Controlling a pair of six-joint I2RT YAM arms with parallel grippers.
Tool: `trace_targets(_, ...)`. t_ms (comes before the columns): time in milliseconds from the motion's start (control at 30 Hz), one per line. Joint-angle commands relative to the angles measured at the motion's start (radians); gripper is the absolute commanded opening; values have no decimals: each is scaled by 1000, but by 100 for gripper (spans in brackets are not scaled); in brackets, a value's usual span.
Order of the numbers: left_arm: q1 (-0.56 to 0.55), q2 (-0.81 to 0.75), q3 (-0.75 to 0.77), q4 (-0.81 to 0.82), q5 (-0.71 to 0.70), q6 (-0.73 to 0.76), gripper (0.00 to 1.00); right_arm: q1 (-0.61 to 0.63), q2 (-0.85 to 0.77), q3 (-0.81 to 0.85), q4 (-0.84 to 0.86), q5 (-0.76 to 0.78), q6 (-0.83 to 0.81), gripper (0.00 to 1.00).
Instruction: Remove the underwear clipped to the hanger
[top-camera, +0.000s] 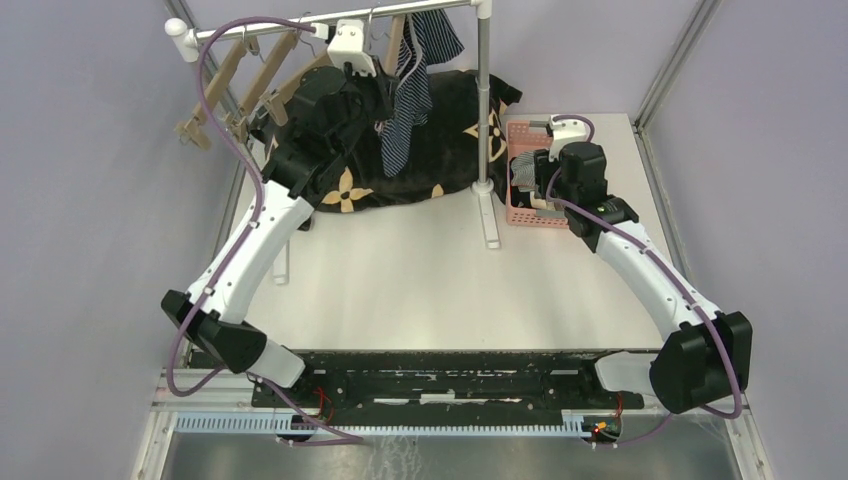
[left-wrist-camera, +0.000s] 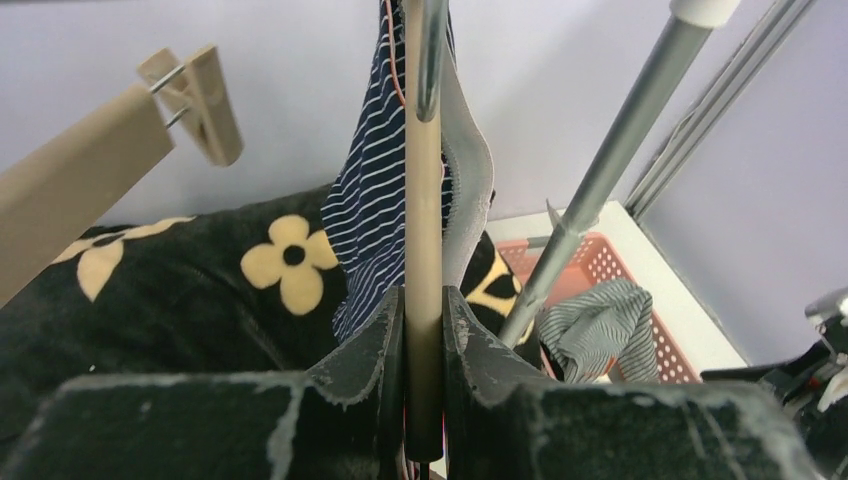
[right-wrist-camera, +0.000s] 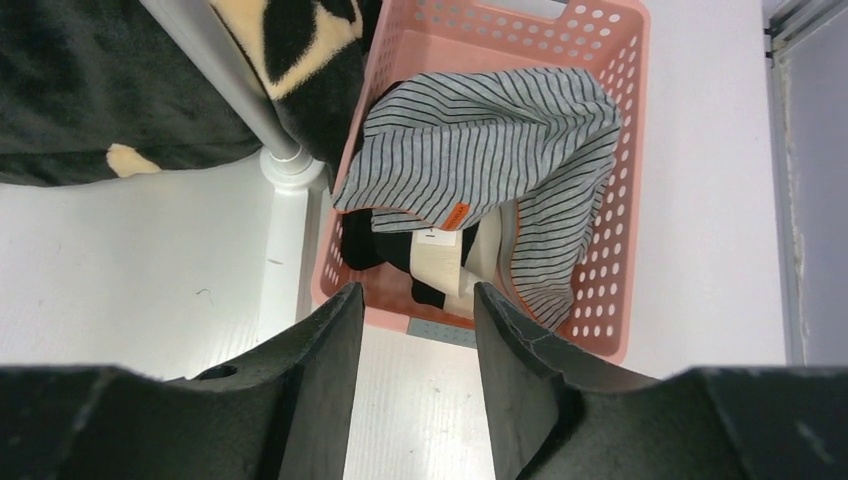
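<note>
Two briefs are judged already delivered: the grey-striped briefs (right-wrist-camera: 480, 140) and the black briefs (right-wrist-camera: 358, 245) lie in the pink basket (right-wrist-camera: 625, 120) at far right. Over its near rim the right gripper (right-wrist-camera: 415, 300) is held pointing forward and slightly down, jaws wide apart and empty. Farther back and to the left, the left arm is stretched up toward the rail (top-camera: 300, 25). There the hanger (left-wrist-camera: 423, 200) is pinched by its wooden bar between the closed-in jaws of the left gripper (left-wrist-camera: 423, 300). The navy briefs (left-wrist-camera: 375, 200) hang on it, just beside the bar. A steady hold on the hanger is called for next, while the cloth is pulled free.
</note>
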Motion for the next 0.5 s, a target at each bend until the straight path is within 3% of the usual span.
trace_targets(0, -4, -103, -46, 6, -2, 49, 3, 5, -43, 50, 25, 58, -10, 54)
trace_targets(267, -4, -151, -107, -139, 41, 51, 3, 5, -53, 49, 13, 33, 0, 55)
trace_targets(467, -8, -323, -362, -153, 179, 33, 3, 5, -65, 65, 13, -99, 11, 67)
